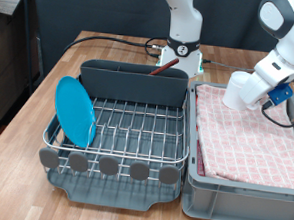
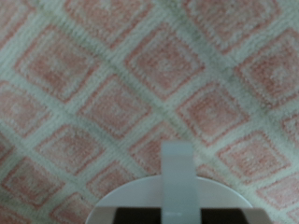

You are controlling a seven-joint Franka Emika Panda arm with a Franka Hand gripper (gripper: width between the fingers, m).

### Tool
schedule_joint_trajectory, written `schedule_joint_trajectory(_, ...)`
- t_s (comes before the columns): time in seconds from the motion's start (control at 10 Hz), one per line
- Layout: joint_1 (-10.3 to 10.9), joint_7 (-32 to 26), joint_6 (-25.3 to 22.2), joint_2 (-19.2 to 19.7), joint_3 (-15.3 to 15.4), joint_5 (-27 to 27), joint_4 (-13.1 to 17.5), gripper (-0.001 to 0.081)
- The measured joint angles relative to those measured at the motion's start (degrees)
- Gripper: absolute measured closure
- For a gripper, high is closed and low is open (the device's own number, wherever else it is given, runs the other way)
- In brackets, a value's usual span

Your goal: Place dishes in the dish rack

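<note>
The dish rack [image 1: 126,124] stands at the exterior view's left. The light-blue plate [image 1: 75,111] stands on edge in its left end. The dark-brown wooden spoon [image 1: 166,65] sticks out of the grey caddy [image 1: 134,82] at the rack's back. My gripper [image 1: 250,88] hovers over the pink cloth at the exterior view's right, shut on the white cup [image 1: 236,92]. In the wrist view the cup's handle crosses its white rim [image 2: 131,198], with the pink cloth [image 2: 121,84] behind.
A grey bin [image 1: 245,186] lined with the pink checkered cloth [image 1: 251,136] sits right of the rack. The robot base [image 1: 181,52] and black cables lie behind the rack. A row of grey discs [image 1: 108,166] lines the rack's front.
</note>
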Motion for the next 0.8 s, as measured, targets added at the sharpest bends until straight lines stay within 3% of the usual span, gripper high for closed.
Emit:
schedule_joint_trajectory(0.5, 0.0, -0.4, -6.2, -1.2, -0.5, 0.3, 3.9, 0.0735)
schedule_joint_trajectory(0.8, 0.0, 1.0, -7.3, -2.9, -1.0, 0.3, 5.8, 0.0735)
